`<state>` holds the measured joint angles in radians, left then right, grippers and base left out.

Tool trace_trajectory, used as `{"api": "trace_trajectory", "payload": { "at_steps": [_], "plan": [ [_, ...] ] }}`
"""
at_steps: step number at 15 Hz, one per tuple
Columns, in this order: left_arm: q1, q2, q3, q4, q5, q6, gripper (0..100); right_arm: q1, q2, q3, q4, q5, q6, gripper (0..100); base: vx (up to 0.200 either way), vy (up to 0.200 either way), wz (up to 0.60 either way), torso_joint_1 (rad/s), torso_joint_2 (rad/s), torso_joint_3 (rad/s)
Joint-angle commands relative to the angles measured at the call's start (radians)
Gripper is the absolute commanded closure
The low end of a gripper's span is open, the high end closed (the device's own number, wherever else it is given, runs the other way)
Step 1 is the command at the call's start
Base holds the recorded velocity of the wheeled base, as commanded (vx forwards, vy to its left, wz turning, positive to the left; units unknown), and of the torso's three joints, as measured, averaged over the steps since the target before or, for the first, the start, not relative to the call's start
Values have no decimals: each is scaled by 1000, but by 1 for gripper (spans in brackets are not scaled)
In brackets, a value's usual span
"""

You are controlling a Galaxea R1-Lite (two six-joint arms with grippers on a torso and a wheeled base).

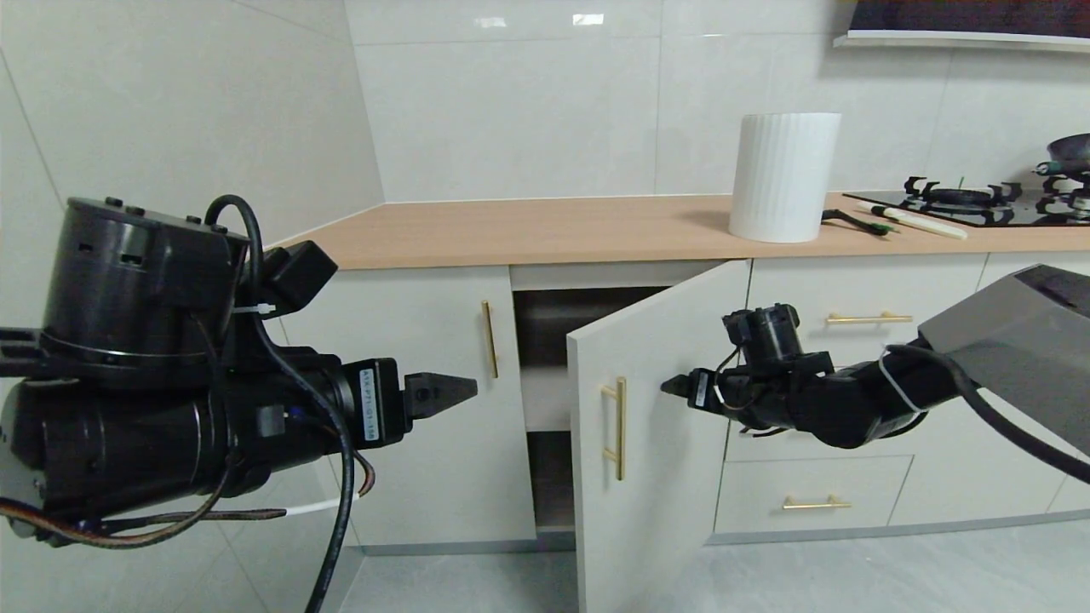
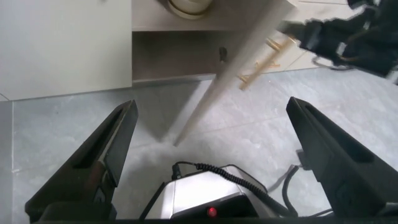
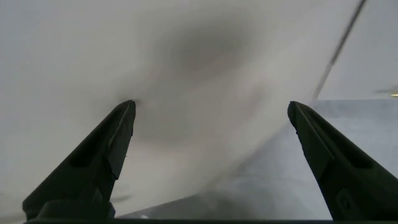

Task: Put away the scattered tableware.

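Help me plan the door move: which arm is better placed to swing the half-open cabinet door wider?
Right. The right gripper, open, faces the cabinet door near its gold handle; the left gripper hangs farther off.

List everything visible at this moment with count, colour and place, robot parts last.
countertop: one, light wood, along the tiled wall
ribbed container: one, white, upright on the countertop
utensils: two, one white, one black and green, lying between container and hob
gas hob: one, black, right end of the countertop
cabinet door: one, cream, gold handle, swung open under the countertop
drawers: at least two, cream, gold handles, right of the open door
round dish: one, cream, on a shelf inside the open cabinet
left tool: one, black, open, empty, left of the open cabinet
right tool: one, black, open, empty, close to the open door's outer face
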<state>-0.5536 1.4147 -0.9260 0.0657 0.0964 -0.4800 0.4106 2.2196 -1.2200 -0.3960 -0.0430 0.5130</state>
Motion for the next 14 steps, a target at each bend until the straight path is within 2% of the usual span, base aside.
{"api": "trace_trajectory", "payload": {
  "at_steps": [1,7,12,14],
  "plan": [
    [0,0,-1,0,0,0,0,0,58,-42,-1,0,30,0,0,0,0,0,0,0],
    [0,1,1,0,-1,0,0,2,114,-121,-3,-6,121,0,0,0,0,0,0,0],
    [1,1,1,0,-1,0,0,2,141,-184,-1,-9,200,0,200,0,0,-1,0,4],
    [1,1,1,0,-1,0,0,2,150,-208,0,-17,236,0,0,0,0,0,0,0]
  ]
}}
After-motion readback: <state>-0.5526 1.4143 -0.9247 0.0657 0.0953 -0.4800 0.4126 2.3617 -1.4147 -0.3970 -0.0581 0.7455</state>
